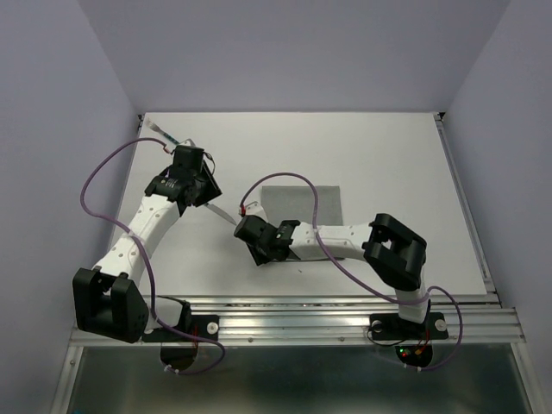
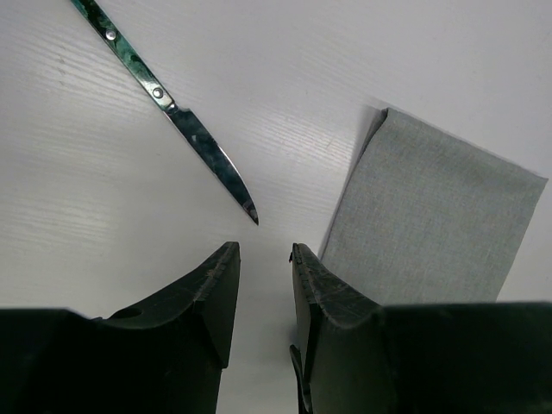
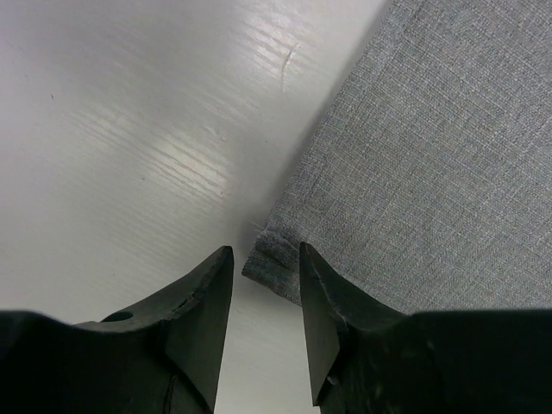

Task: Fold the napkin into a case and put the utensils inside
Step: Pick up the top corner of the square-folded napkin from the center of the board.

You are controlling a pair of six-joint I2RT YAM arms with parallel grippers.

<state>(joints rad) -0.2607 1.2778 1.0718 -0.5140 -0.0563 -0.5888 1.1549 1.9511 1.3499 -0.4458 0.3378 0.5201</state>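
The grey napkin (image 1: 302, 207) lies folded flat in the middle of the table. Its near-left corner (image 3: 269, 254) sits between the parted jaws of my right gripper (image 3: 266, 252), which is open and not clamped on the cloth. One utensil, a pointed knife (image 2: 172, 112) with a teal handle, lies on the table ahead and left of my left gripper (image 2: 263, 250), its tip just short of the fingertips. That gripper is open and holds nothing, with the napkin's edge (image 2: 431, 224) to its right. In the top view the knife (image 1: 166, 135) lies partly under the left gripper (image 1: 190, 157), its blade sticking out toward the right one.
A slim pale piece (image 1: 222, 213) sticks out from under the left wrist toward the right gripper (image 1: 247, 229); its other end is hidden. A metal rail (image 1: 345, 315) runs along the near edge. Walls close the table on three sides.
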